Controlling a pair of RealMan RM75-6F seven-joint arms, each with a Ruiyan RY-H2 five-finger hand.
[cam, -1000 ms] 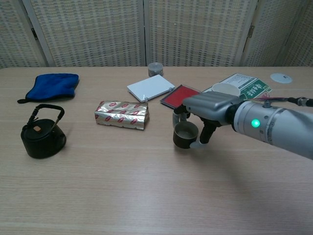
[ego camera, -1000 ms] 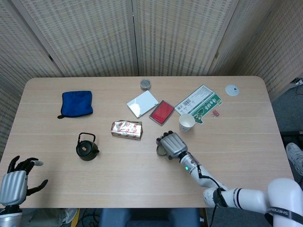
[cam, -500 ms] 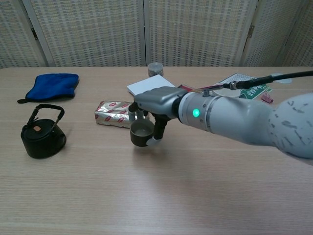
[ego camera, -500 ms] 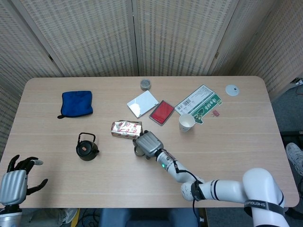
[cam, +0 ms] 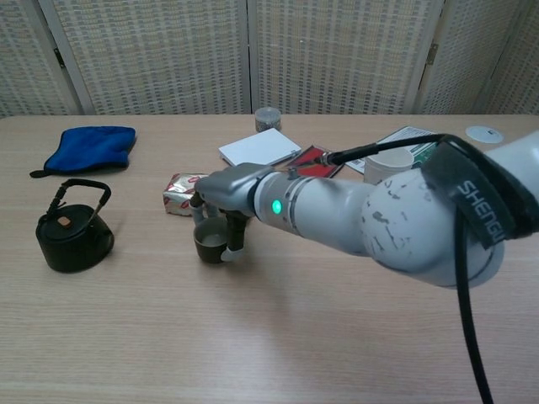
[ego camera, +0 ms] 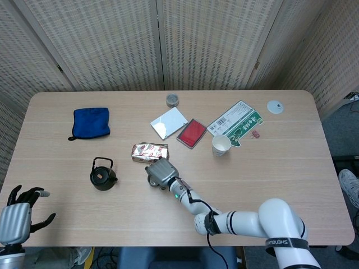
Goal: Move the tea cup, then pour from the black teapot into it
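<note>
Robot hand point(cam: 226, 195) around tea cup point(cam: 210, 241)

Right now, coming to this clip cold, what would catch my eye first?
The right hand stretched across mid-table, gripping a small dark tea cup just in front of the foil packet. Next, the black teapot standing alone to the cup's left, untouched. The left hand waits at the table's near-left corner, fingers apart and holding nothing.
</note>
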